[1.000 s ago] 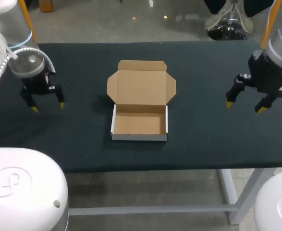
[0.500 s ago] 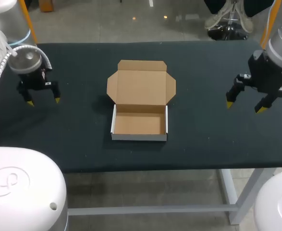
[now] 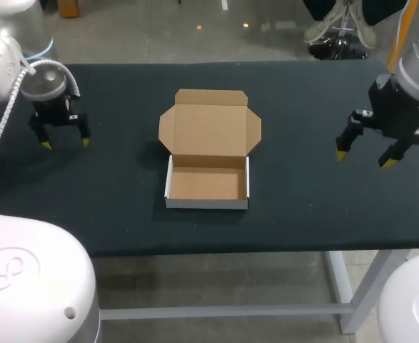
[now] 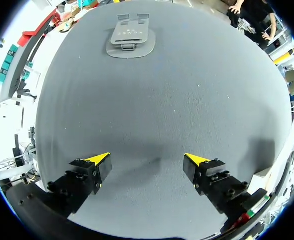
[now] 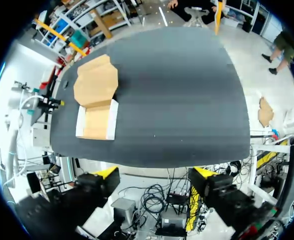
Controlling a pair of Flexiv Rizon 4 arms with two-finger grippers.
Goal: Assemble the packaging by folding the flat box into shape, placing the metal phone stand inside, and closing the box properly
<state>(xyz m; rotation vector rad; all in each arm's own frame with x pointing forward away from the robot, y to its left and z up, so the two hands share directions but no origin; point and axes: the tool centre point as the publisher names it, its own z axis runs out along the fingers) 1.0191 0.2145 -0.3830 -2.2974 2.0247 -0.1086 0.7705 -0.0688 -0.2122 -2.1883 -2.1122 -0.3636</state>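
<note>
Open box (image 3: 208, 182) midway between left gripper (image 3: 66, 143) and right gripper (image 3: 363, 158), both spread

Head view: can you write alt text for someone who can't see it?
An open, empty cardboard box sits in the middle of the dark table, its lid folded back. The left arm and right arm hang at either side, well clear of the box, yellow-tipped jaws open and empty.

The box (image 3: 208, 184) sits mid-worktop (image 3: 302, 214), its lid (image 3: 209, 128) flat behind it; the phone stand (image 4: 130, 39) lies well ahead of the left jaws, near the worktop's edge
</note>
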